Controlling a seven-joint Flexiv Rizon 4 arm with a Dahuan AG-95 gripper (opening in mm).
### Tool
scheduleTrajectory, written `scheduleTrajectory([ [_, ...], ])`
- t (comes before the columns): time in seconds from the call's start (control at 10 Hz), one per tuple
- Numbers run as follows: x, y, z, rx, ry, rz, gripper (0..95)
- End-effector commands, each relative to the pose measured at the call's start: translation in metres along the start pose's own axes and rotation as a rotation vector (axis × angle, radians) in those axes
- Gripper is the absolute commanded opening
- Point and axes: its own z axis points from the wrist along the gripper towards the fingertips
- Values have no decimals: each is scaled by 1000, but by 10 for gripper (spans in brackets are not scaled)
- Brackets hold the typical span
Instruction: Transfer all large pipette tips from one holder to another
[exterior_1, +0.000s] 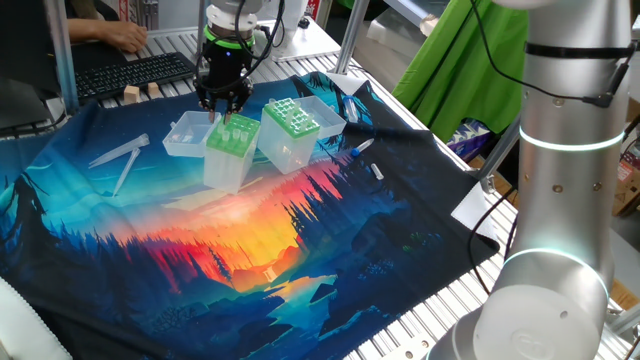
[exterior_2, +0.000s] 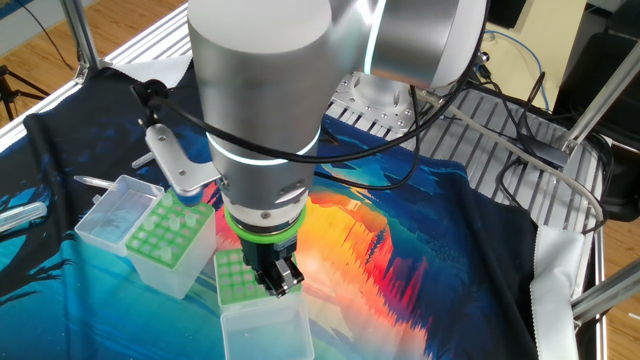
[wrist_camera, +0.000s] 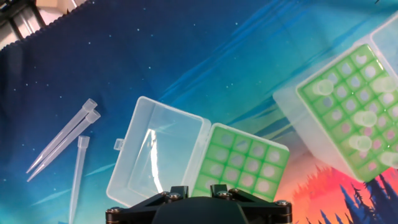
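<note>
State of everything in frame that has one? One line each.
End effector: pointing down, opening unclear.
Box under end effector: lid open.
Other box: lid open, several tips standing in it.
Loose tips: three, lying flat on the cloth.

Slotted aluminium table (exterior_1: 470, 300) beneath a printed forest-sunset cloth (exterior_1: 250, 250); black keyboard (exterior_1: 130, 72) beyond the cloth's far edge; green fabric (exterior_1: 470, 60) beside it; wooden floor (exterior_2: 40, 30).
</note>
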Motion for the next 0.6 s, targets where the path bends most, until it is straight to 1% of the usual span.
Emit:
scheduleTrajectory([
  [0.1, 2, -1, 1, 0, -2, 9, 190],
  [0.3, 4, -3, -1, -2, 2, 10, 190],
  [0.6, 8, -4, 1, -5, -3, 16, 190],
])
